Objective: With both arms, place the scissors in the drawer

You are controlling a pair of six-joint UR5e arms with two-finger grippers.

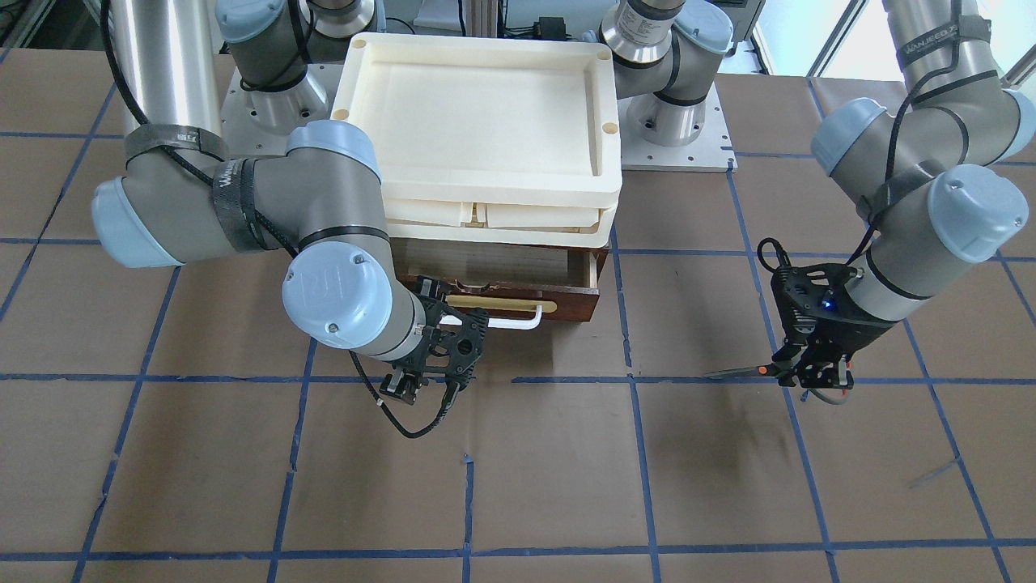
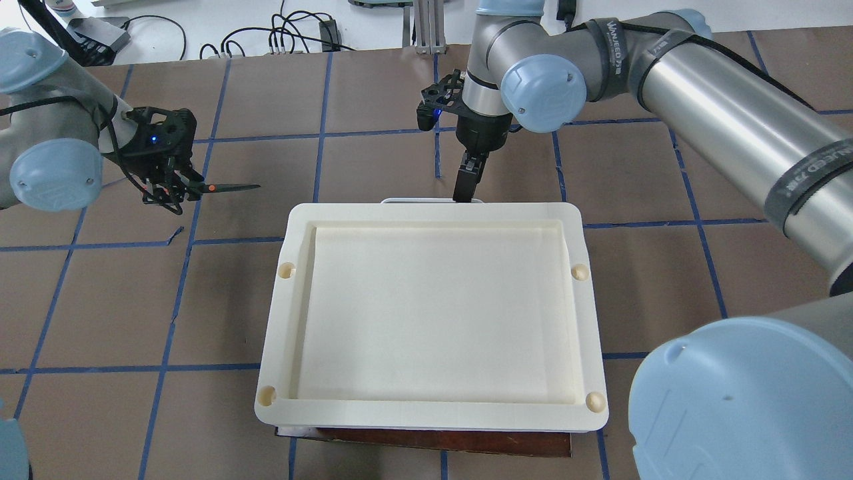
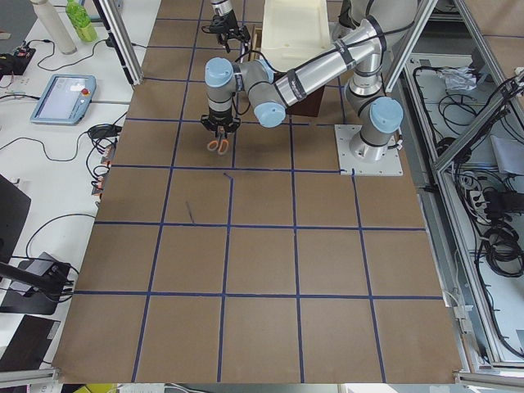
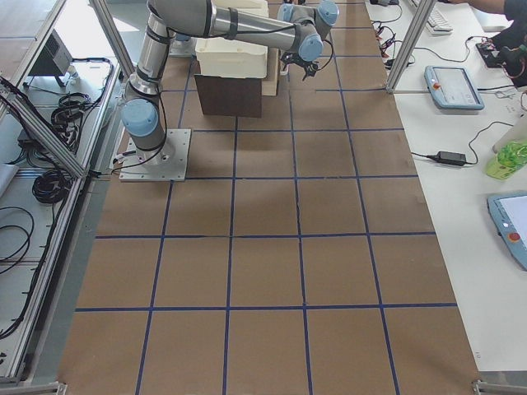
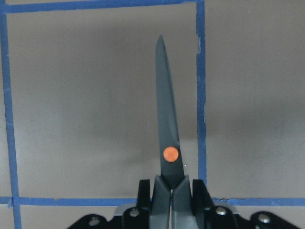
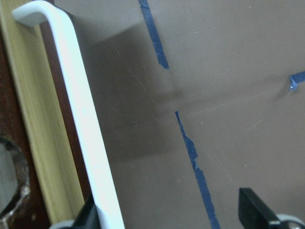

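Across the taped brown counter, upper centre: stacked cream trays, and beneath them the drawer, pulled partly open. Centre left: right pincer, spread wide at the white handle. Right side: left pincer, clamped on the scissors, blades shut, pointing left, well apart from the drawer.

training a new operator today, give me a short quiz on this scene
1. True or false: the drawer is fully shut.
2. Which tool grips the scissors? A left, B right, C neither.
3. Fill in: the right tool is open beside the drawer's white ____.
Key: 1 false, it is partly open. 2 A, the left tool. 3 handle.
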